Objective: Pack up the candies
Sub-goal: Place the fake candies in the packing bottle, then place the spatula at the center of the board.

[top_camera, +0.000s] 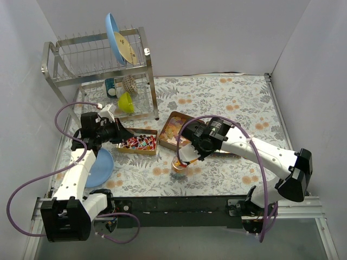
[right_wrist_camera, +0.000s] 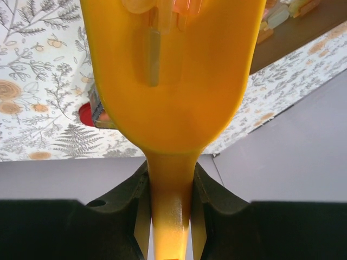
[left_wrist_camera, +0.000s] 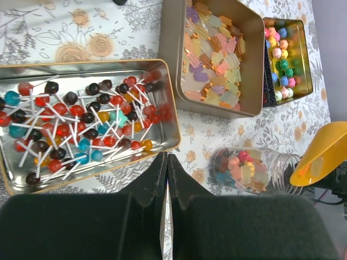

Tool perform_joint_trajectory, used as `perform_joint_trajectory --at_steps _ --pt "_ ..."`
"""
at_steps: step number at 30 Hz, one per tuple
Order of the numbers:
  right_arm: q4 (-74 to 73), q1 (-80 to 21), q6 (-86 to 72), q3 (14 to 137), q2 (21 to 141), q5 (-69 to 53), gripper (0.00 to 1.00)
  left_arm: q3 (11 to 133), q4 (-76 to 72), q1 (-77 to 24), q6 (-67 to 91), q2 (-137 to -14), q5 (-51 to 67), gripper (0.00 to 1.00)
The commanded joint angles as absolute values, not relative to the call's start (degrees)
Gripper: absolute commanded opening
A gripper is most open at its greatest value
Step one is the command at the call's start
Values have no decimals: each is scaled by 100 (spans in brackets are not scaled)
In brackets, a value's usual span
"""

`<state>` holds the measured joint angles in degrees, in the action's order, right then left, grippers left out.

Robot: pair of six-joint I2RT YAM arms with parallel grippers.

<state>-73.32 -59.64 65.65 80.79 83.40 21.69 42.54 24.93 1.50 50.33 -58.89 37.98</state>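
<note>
- Nearest me, a blue plate (top_camera: 100, 165) lies flat on the table (top_camera: 238, 103), well to the left of the jar (top_camera: 179, 167).
- The jar stands upright with its mouth open and is partly filled with mixed candies (left_wrist_camera: 238, 168).
- My right gripper (right_wrist_camera: 169, 179) is clenched on the handle of the orange scoop (right_wrist_camera: 168, 81). It hangs just above and to the right of the jar, with the scoop's lip at the jar's mouth.
- A few pale pieces sit in the scoop's bowl, at the top edge of the right wrist view.
- My left gripper (left_wrist_camera: 165, 162) is to the left of the jar. Its fingers are pressed together on nothing, over the near rim of the lollipop tin (left_wrist_camera: 162, 97).
- That tin, beyond and left of the jar, holds red, blue and brown lollipops (left_wrist_camera: 81, 124) with white sticks.
- Just beyond the jar is a second tin (left_wrist_camera: 255, 32) of pale orange-yellow flat pieces (left_wrist_camera: 214, 59).
- Beside it, further from the jar, a third tin (left_wrist_camera: 306, 54) holds bright nuggets (left_wrist_camera: 284, 59). From above, my right arm covers most of it.
- Far beyond the jar on the left stands the dish rack (top_camera: 97, 65), holding a blue plate and a yellow plate (top_camera: 119, 38) on edge and a green bowl (top_camera: 126, 102).
</note>
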Motion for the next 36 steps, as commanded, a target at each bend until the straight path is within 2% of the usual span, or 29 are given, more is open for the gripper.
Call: perform_joint_trajectory --at_steps 1,10,18,29,34,36 --pt "-7479 -6170 6460 8314 8490 3269 1 4157 2294 308 5027 -5590 3972 0" --pt "-7480 -6574 6530 8675 8789 4174 1 4096 2250 343 5019 -5485 4034 0" --pt "-7480 -6960 6767 8544 8728 4482 1 3938 2136 352 5053 -5300 4008 0" --pt "-7479 -6996 7040 8315 8306 4641 1 3850 2004 352 5133 -5238 4060 0" --pt "-7471 -6409 6611 8086 7823 4185 1 3902 1925 352 5352 -5370 4218 0" --pt "-7375 -5646 6049 8147 7805 3555 1 3876 1829 352 5484 -5388 4298 0"
